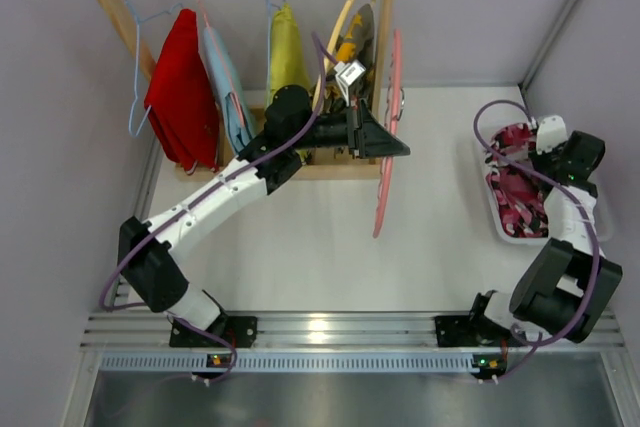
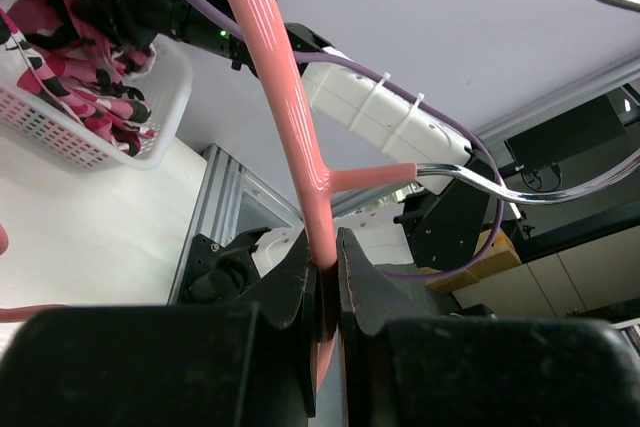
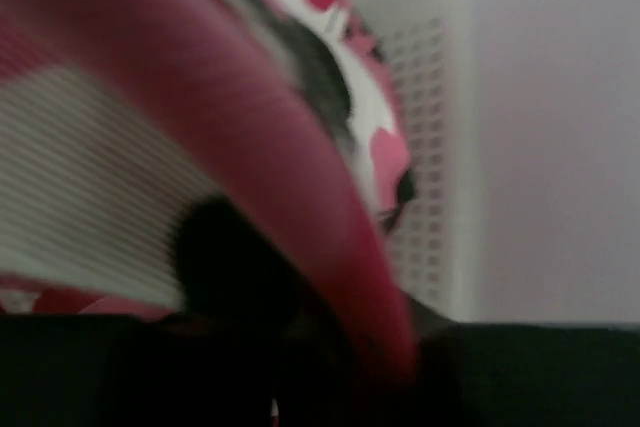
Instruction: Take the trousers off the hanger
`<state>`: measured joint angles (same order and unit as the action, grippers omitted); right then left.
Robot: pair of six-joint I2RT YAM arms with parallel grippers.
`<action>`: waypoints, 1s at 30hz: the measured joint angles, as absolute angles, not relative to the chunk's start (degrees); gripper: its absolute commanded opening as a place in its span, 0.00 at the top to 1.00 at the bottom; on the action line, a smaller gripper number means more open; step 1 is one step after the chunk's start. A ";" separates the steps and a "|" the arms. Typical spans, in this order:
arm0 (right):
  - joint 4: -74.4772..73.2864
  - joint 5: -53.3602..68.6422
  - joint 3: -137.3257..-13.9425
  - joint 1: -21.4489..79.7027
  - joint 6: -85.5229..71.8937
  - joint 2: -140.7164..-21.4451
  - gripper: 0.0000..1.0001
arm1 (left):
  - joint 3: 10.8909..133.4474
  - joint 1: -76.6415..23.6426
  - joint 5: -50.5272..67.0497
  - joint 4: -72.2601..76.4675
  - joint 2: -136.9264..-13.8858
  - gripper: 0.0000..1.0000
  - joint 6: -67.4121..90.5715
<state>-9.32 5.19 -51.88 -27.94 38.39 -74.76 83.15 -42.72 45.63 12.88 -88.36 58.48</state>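
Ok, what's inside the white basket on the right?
The pink patterned trousers lie bunched in the white basket, with the right gripper down on them. The cloth covers the basket floor, so anything beneath is hidden.

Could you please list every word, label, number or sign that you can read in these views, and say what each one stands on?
No readable text in any view.
Pink patterned trousers in the white basket: pattern only, no letters.
Small white box: too small to tell whether it bears print.
Right wrist view: too blurred to read anything.
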 measured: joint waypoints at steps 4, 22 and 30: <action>-17.34 8.14 -52.90 -28.10 39.29 -77.54 0.29 | 83.15 -42.39 45.58 12.86 -88.36 1.00 58.52; -60.60 43.90 -91.44 -39.64 39.05 -64.51 0.01 | 83.13 -42.30 43.99 14.04 -86.85 1.00 61.95; -66.48 57.93 -97.65 -24.97 24.58 -58.37 0.01 | 83.13 -42.37 43.57 14.61 -86.74 1.00 62.92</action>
<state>-66.48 57.93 -97.65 -24.97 24.58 -58.37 83.13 -42.37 43.57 14.61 -86.74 62.92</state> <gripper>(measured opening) 0.993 0.105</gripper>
